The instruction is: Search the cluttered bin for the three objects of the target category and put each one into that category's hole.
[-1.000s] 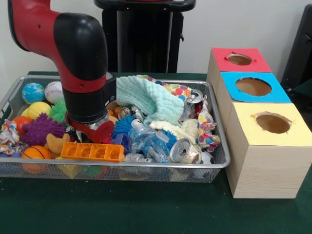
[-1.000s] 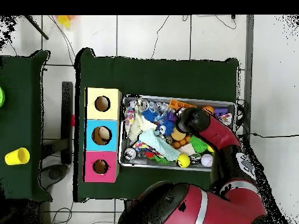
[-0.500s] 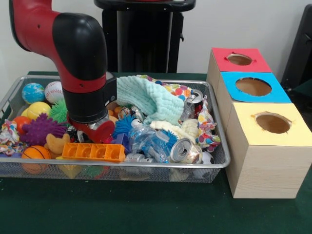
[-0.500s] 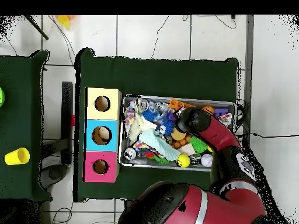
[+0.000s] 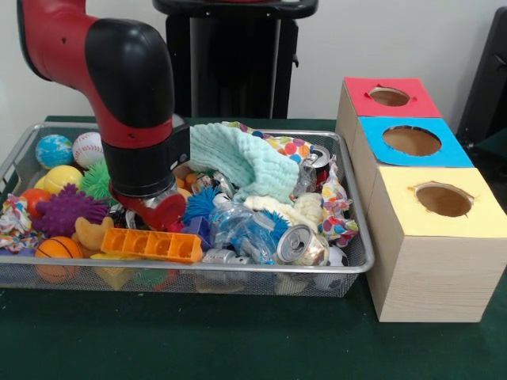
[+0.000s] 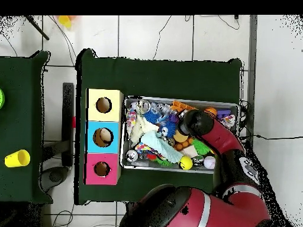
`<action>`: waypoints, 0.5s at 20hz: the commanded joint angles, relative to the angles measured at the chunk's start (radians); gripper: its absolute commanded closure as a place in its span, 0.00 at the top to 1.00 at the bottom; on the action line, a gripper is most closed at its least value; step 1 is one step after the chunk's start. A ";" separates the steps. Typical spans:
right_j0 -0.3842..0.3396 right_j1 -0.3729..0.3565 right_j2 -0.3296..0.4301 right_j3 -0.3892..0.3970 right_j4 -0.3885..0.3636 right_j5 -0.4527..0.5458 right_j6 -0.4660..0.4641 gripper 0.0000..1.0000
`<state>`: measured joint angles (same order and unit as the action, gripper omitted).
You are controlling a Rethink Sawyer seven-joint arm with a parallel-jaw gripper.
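Note:
The wire mesh bin is full of clutter; it also shows in the overhead view. My gripper is down in the bin's left half, its end sunk among the toys behind an orange plastic block. In the overhead view the arm covers it. A pale yellow plush toy lies just left of the gripper, beside a purple spiky ball. Something orange shows by the arm, mostly hidden. The red-topped box's hole stands at the far right, empty on top.
A mint cloth lies across the bin's middle, with crushed cans, crumpled plastic and a blue spiky ball. Balls crowd the left end. The blue-topped and yellow-topped boxes stand beside the bin. A yellow cup sits on a side table.
The arm has stayed in place in the front view. The orange block in front of it has shifted a little. Nothing has left the bin.

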<state>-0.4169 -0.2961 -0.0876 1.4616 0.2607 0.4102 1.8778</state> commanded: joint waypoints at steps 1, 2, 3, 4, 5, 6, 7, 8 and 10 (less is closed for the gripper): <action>-0.002 0.011 0.036 0.093 -0.041 0.002 0.106 1.00; -0.007 -0.008 0.026 0.102 -0.050 0.024 0.091 1.00; -0.020 -0.030 0.025 0.113 -0.058 0.045 0.071 1.00; -0.034 -0.048 0.023 0.116 -0.065 0.071 0.049 1.00; -0.049 -0.066 0.026 0.124 -0.071 0.090 0.031 1.00; -0.059 -0.085 0.023 0.130 -0.078 0.112 0.017 1.00; -0.070 -0.102 0.024 0.137 -0.084 0.127 0.006 1.00; -0.082 -0.119 0.026 0.143 -0.090 0.146 -0.007 1.00; -0.110 -0.150 0.034 0.151 -0.104 0.170 -0.033 1.00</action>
<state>-0.4635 -0.3713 -0.0977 1.5158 0.2210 0.4352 1.8778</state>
